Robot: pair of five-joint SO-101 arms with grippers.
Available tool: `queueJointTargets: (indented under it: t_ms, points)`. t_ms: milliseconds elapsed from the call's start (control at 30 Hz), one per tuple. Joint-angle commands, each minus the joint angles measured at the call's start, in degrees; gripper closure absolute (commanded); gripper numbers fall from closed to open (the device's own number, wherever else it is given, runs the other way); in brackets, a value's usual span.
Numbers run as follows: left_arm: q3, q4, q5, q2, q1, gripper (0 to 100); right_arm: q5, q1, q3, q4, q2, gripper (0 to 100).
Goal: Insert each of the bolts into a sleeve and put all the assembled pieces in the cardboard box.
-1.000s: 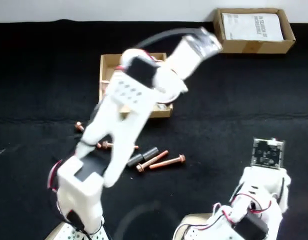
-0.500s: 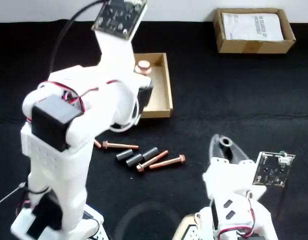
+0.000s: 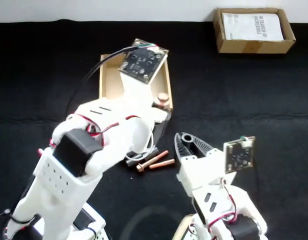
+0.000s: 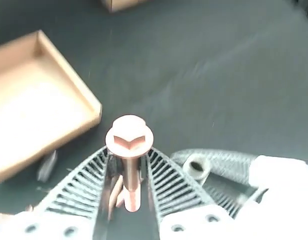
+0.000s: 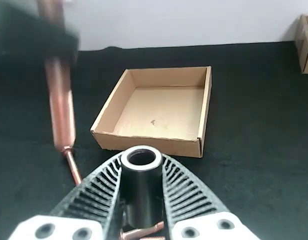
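At the near right corner of the box (image 3: 101, 75), the left gripper (image 3: 161, 107) is clamped on a bolt (image 3: 163, 97). The left wrist view shows both fingers (image 4: 81, 187) pressed against the shank, with the hexagonal head (image 4: 129, 137) standing clear beyond the fingertips. To the right and nearer, the right gripper (image 3: 188, 142) is closed on a dark sleeve (image 5: 140, 185), whose open bore faces up. Bolt and sleeve are near each other but apart. Two loose bolts (image 3: 156, 161) lie on the black table (image 3: 244, 100) between the two arms, nearer than the box. A second box (image 3: 254, 45), holding a printed sheet, sits at the far right.
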Motion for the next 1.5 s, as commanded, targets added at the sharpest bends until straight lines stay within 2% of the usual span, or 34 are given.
queueJointTargets:
  t_ms: [0,233,467,1133,1467]
  points:
    - [1.1,-7.5,0.2,-3.6,1.0,99,0.7,-0.7,1.6,-3.6,0.0,99.2]
    - [1.4,-8.4,0.5,-3.6,1.8,99,1.0,-0.8,2.3,-5.8,0.6,99.2]
    - [6.4,-16.1,0.5,-3.5,4.8,99,1.0,-0.8,2.4,-5.8,0.6,99.2]
    - [7.7,-16.0,0.6,-0.3,9.3,99,1.0,-0.7,2.4,-5.8,0.6,99.2]
    - [12.3,-15.9,0.6,-0.7,9.0,99,1.0,-0.5,2.3,-5.8,0.5,99.2]
